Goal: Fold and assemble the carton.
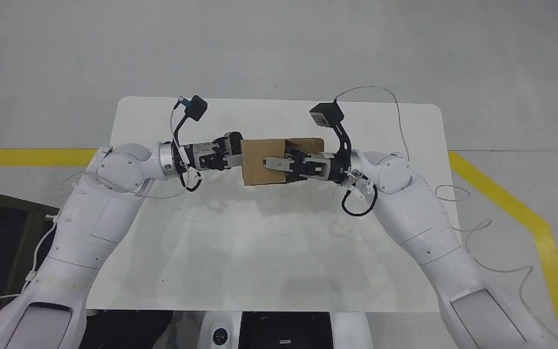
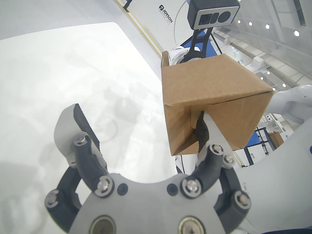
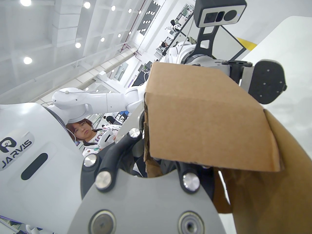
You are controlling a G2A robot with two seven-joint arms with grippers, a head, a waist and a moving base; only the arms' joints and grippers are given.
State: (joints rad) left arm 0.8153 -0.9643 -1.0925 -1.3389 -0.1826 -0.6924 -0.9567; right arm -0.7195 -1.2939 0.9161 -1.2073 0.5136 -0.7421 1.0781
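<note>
A brown carton (image 1: 266, 161) is held above the white table, between the two arms. My right gripper (image 1: 283, 163) is shut on one of its walls. In the right wrist view, one silver finger (image 3: 130, 125) lies outside the carton (image 3: 202, 120) and the other is hidden behind the cardboard. A loose flap (image 3: 258, 186) hangs at that end. My left gripper (image 2: 141, 113) stands open at the carton's (image 2: 209, 91) other end. One of its fingers (image 2: 207, 129) reaches into the open end, and the other finger (image 2: 81, 122) stays free, well away from the cardboard.
The white table (image 1: 279, 253) spreads bare below and in front of the carton. A yellow floor line (image 1: 44, 157) runs past the table's left and right sides. Thin cables (image 1: 384, 96) loop off the right arm's wrist camera (image 1: 327, 114).
</note>
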